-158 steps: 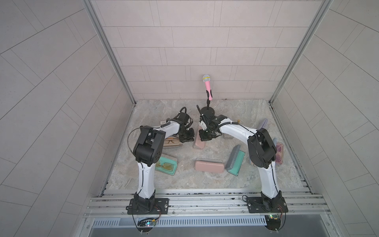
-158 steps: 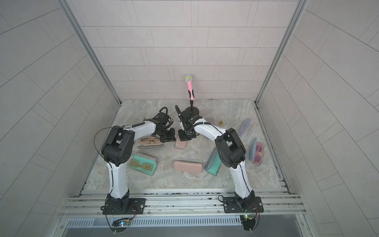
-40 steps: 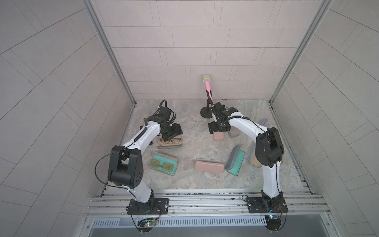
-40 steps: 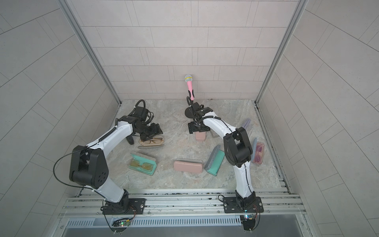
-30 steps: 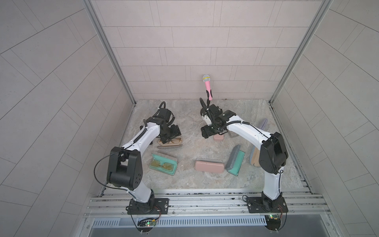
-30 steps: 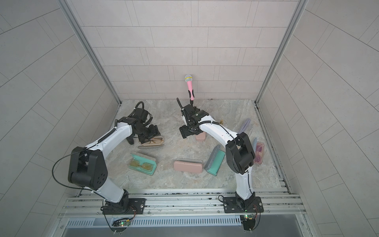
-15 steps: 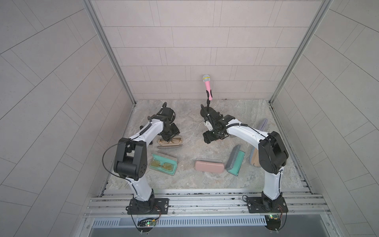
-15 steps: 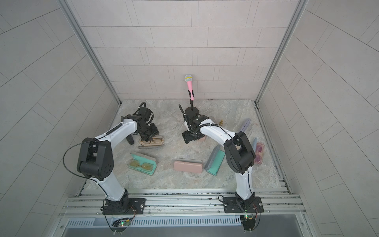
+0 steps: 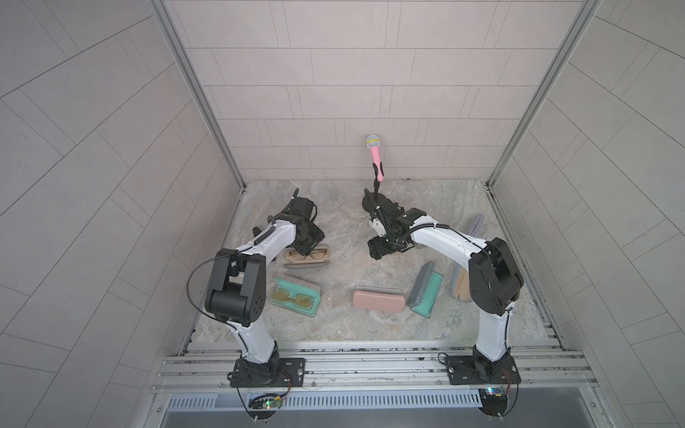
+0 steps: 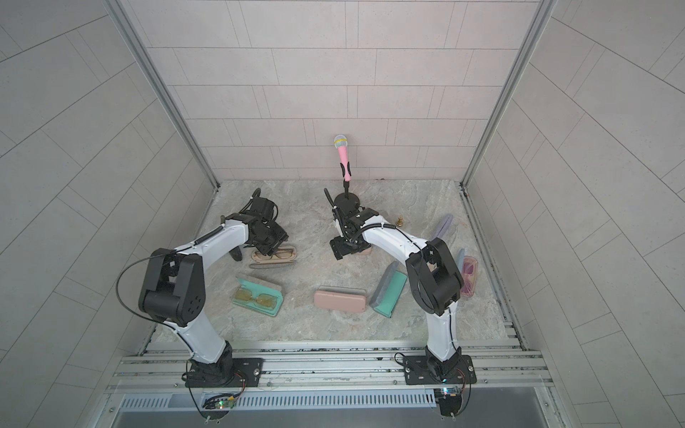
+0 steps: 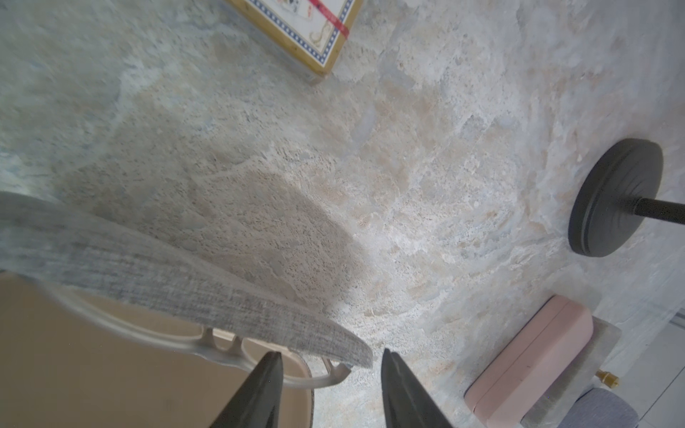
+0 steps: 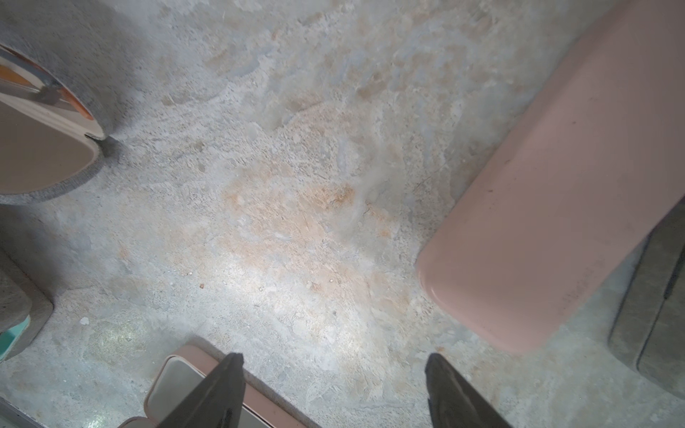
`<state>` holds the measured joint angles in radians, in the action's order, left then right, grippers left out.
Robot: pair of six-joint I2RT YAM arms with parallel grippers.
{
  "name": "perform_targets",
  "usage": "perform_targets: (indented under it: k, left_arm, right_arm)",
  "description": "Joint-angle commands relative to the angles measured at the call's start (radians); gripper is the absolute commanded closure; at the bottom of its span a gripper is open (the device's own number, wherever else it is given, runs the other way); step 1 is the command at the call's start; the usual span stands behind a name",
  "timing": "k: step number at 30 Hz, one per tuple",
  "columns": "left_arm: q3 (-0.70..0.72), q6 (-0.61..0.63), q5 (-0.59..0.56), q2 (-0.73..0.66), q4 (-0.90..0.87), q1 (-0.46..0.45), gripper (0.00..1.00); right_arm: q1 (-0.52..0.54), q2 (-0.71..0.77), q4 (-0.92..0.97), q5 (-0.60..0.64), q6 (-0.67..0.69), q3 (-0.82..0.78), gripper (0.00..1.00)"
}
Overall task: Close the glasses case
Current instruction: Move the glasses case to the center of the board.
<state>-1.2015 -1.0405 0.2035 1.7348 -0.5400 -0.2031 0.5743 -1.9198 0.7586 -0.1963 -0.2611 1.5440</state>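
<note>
well, the glasses case point(image 9: 307, 259) lies open on the tabletop point(image 9: 341, 222), left of centre in both top views, its tan tray facing up with a pair of glasses point(image 10: 276, 255) inside. the left claw point(image 9: 308, 244) sits low over the case's upper edge in the frame. in the left wrist view the grey lid point(image 11: 166, 274) seems to stand tilted up over the tray, and its corner pokes between the two dark fingers point(image 11: 259, 392). these stand part way apart, and i cannot tell whether they pinch the lid or only flank it. the right claw point(image 12: 333, 355) is released, its fingers wide apart over bare tabletop, near the middle of the top views, just below the microphone stand point(image 9: 375, 159). a small pink case point(image 12: 178, 381) lies just beside one of its fingers, and a long pink case point(image 12: 548, 207), shut, fills the right of that frame. lower left in the top views a teal case point(image 9: 294, 296) lies open.
</note>
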Motion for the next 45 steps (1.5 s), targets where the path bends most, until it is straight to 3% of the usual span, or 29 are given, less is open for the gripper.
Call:
perform_targets:
  k: [1, 14, 45]
  left_arm:
    - [0.030, -0.058, -0.023, -0.047, 0.038, 0.005, 0.51]
    - [0.056, -0.075, -0.053, -0.047, 0.055, 0.005, 0.59]
    - [0.069, -0.083, -0.043, 0.031, 0.112, 0.006, 0.65]
  right_arm:
    - [-0.007, 0.036, 0.005, 0.001, 0.010, -0.016, 0.21]
    - [-0.008, 0.033, 0.003, -0.004, 0.008, -0.027, 0.21]
    - [-0.025, -0.007, 0.007, -0.009, 0.000, -0.012, 0.21]
